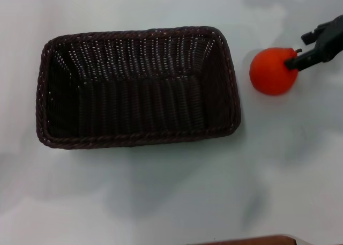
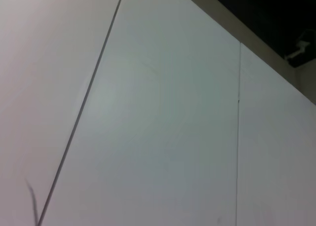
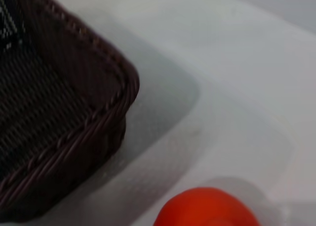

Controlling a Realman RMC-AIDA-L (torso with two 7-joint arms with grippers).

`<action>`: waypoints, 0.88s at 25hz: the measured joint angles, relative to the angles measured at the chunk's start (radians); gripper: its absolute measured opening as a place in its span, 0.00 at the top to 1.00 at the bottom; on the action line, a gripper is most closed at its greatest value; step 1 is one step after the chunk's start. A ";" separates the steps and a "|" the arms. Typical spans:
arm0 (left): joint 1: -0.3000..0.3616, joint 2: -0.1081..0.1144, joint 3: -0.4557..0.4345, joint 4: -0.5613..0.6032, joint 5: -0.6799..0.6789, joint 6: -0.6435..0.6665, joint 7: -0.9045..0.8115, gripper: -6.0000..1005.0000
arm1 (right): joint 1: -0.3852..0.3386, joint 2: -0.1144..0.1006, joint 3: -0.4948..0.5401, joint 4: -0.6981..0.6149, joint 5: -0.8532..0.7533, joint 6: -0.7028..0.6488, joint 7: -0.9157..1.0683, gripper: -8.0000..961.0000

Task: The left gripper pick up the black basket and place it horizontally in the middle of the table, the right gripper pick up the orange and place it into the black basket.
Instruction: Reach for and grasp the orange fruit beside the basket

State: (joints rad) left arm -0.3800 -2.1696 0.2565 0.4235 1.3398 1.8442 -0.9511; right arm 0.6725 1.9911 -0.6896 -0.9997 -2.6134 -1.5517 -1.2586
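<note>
The black basket [image 1: 136, 87] lies lengthwise across the middle of the white table [image 1: 171, 197], empty and upright. Its corner also shows in the right wrist view [image 3: 64, 122]. The orange [image 1: 273, 71] sits on the table just right of the basket, apart from it. It also shows at the edge of the right wrist view [image 3: 205, 208]. My right gripper [image 1: 301, 51] is at the far right, open, with one finger tip against the orange's right side near its stem. The left gripper is out of view.
A brown edge [image 1: 252, 239] shows at the table's near side. The left wrist view shows only white panels [image 2: 163, 127] with thin seams and a dark strip beyond them.
</note>
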 joint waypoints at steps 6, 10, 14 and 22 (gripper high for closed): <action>0.000 0.001 0.000 -0.014 -0.001 0.000 0.000 0.34 | -0.004 0.040 -0.027 -0.003 -0.029 0.038 -0.001 0.06; 0.000 0.001 0.000 -0.014 0.001 -0.001 0.000 0.34 | -0.009 0.051 -0.057 0.001 -0.031 0.067 0.003 0.06; 0.002 0.001 0.000 -0.014 -0.001 0.000 -0.005 0.34 | -0.009 0.055 -0.058 -0.001 -0.028 0.075 0.004 0.10; -0.007 0.002 -0.002 -0.014 -0.005 0.001 -0.024 0.34 | -0.006 0.056 -0.059 -0.002 -0.020 0.072 0.000 0.46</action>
State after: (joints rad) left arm -0.3874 -2.1679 0.2549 0.4095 1.3344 1.8452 -0.9747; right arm 0.6668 2.0472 -0.7486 -1.0018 -2.6338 -1.4799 -1.2588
